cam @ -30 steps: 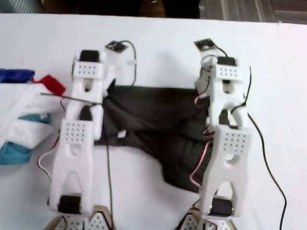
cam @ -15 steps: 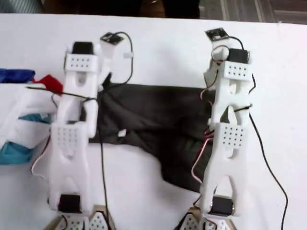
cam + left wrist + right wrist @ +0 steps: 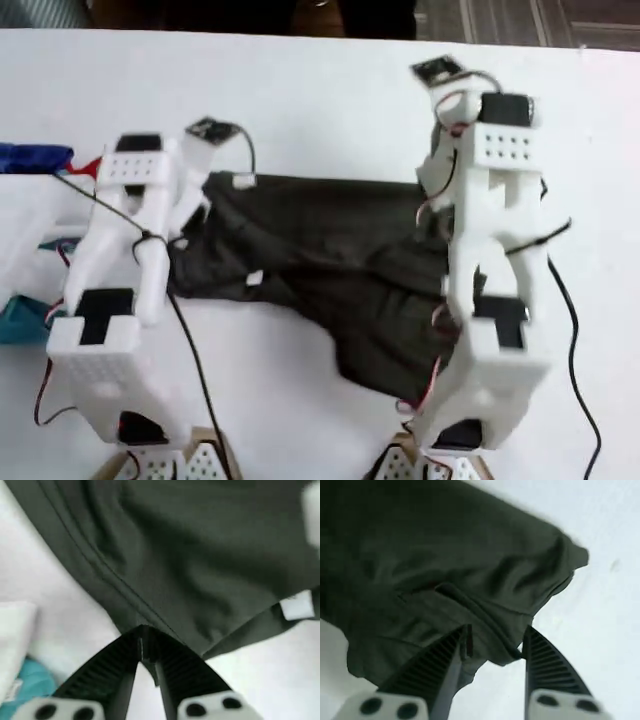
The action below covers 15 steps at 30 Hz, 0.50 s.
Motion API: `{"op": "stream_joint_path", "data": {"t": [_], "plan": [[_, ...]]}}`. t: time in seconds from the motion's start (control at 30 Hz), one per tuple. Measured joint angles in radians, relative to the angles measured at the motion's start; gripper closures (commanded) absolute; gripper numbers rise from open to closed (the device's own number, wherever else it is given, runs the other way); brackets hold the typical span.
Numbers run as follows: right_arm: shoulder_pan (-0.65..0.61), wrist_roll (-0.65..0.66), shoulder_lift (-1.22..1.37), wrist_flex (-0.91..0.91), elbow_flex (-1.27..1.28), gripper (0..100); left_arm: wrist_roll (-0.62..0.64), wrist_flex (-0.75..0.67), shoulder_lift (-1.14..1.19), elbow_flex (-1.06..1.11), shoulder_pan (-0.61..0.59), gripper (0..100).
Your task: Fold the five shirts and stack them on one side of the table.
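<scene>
White, teal and blue clothes (image 3: 25,275) lie heaped at the left edge of the white tabletop (image 3: 330,90); I judge this is the stack side. Just beside them the left gripper (image 3: 145,647) has its jaws pressed together on the hem of the dark crumpled shirt (image 3: 330,260), at the shirt's left border. The shirt lies approx. in the middle of the tabletop, between both arms. It is not flat, w/ wrinkles and one part reaching toward the near edge. At its right border the right gripper (image 3: 495,642) has its jaws spread, w/ a fold of cloth between them, not yet pinched.

To do this step well, the right side should prob. close on the outer hem only, not on a thick bunch. Then both arms should pull apart a little so the cloth is tight, and lift together at the same height, i.e. no twist before folding.
</scene>
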Motion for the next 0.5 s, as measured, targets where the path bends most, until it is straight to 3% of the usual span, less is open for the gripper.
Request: {"op": "stream_joint_path", "data": {"t": [0.2, 0.5], "plan": [[-0.002, 0.021, -0.227, -0.19, 0.427, 82.7, -0.003, -0.155, -0.008, 0.173, -0.008, 97], [-0.002, 0.021, -0.338, -0.278, 0.683, 82.7, -0.089, -0.104, -0.035, 0.218, -0.115, 97]]}}
